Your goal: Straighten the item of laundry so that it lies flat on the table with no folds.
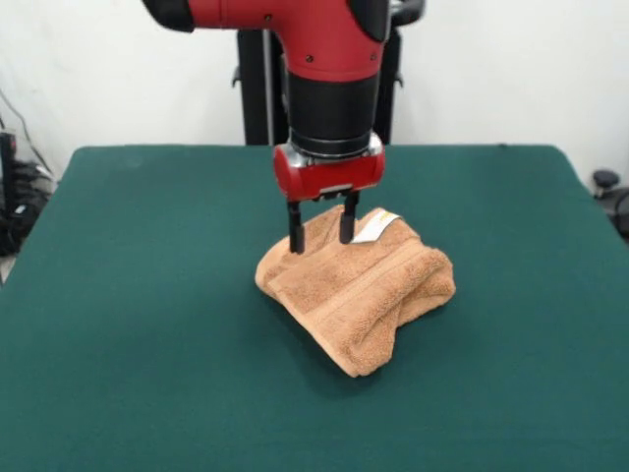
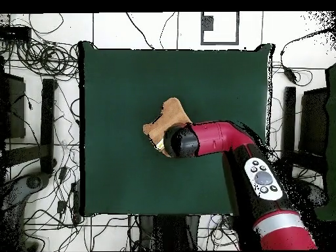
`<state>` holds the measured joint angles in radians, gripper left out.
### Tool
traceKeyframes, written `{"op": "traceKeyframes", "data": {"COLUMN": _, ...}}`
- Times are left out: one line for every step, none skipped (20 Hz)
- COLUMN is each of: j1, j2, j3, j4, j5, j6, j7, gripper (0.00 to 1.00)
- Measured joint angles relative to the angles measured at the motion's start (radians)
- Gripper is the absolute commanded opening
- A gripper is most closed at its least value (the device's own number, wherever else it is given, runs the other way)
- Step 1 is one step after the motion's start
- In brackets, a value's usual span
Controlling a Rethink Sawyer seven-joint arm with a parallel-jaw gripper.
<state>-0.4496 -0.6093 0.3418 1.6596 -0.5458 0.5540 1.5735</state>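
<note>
The orange-tan towel [image 1: 364, 290] lies bunched and folded over itself at the middle of the green table [image 1: 147, 295], with its white tag [image 1: 376, 226] showing at its far top edge. My gripper [image 1: 320, 236] hangs straight down over the towel's far left part. Its two black fingers [image 1: 295, 228] stand apart, tips above the cloth, with nothing between them. In the overhead view the arm's end [image 2: 180, 141] covers the gripper and part of the towel [image 2: 172, 113], which lies near the middle of the table [image 2: 118, 85].
The black pedestal [image 1: 257, 88] stands behind the table's far edge. Cables [image 2: 46, 59] and black stands [image 2: 47, 118] lie on the floor round the table. Green cloth shows on all sides of the towel.
</note>
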Motion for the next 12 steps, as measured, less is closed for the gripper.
{"op": "traceKeyframes", "data": {"j1": -0.005, "j2": 0.002, "j3": 0.004, "j4": 0.0, "j5": -0.006, "j6": 0.0, "j7": 0.0, "gripper": 1.0}}
{"op": "traceKeyframes", "data": {"j1": -0.012, "j2": 0.003, "j3": 0.01, "j4": 0.0, "j5": -0.014, "j6": 0.0, "j7": 0.0, "gripper": 1.0}}
{"op": "traceKeyframes", "data": {"j1": -0.02, "j2": 0.005, "j3": 0.018, "j4": 0.0, "j5": -0.019, "j6": 0.0, "j7": 0.0, "gripper": 1.0}}
{"op": "traceKeyframes", "data": {"j1": -0.03, "j2": 0.007, "j3": 0.03, "j4": 0.0, "j5": -0.024, "j6": 0.0, "j7": 0.0, "gripper": 1.0}}
{"op": "traceKeyframes", "data": {"j1": -0.036, "j2": 0.009, "j3": 0.037, "j4": 0.0, "j5": -0.026, "j6": 0.0, "j7": 0.0, "gripper": 1.0}}
{"op": "traceKeyframes", "data": {"j1": -0.045, "j2": 0.013, "j3": 0.048, "j4": 0.0, "j5": -0.028, "j6": 0.0, "j7": 0.0, "gripper": 1.0}}
{"op": "traceKeyframes", "data": {"j1": -0.047, "j2": 0.014, "j3": 0.051, "j4": 0.0, "j5": -0.028, "j6": 0.0, "j7": 0.0, "gripper": 1.0}}
{"op": "traceKeyframes", "data": {"j1": -0.054, "j2": 0.018, "j3": 0.06, "j4": 0.0, "j5": -0.03, "j6": -0.002, "j7": 0.0, "gripper": 1.0}}
{"op": "traceKeyframes", "data": {"j1": -0.06, "j2": 0.021, "j3": 0.068, "j4": 0.0, "j5": -0.033, "j6": -0.006, "j7": 0.0, "gripper": 1.0}}
{"op": "traceKeyframes", "data": {"j1": -0.07, "j2": 0.024, "j3": 0.083, "j4": 0.0, "j5": -0.038, "j6": -0.011, "j7": 0.0, "gripper": 1.0}}
{"op": "traceKeyframes", "data": {"j1": -0.074, "j2": 0.026, "j3": 0.09, "j4": 0.0, "j5": -0.04, "j6": -0.014, "j7": 0.0, "gripper": 1.0}}
{"op": "traceKeyframes", "data": {"j1": -0.082, "j2": 0.028, "j3": 0.103, "j4": 0.0, "j5": -0.046, "j6": -0.021, "j7": 0.0, "gripper": 1.0}}
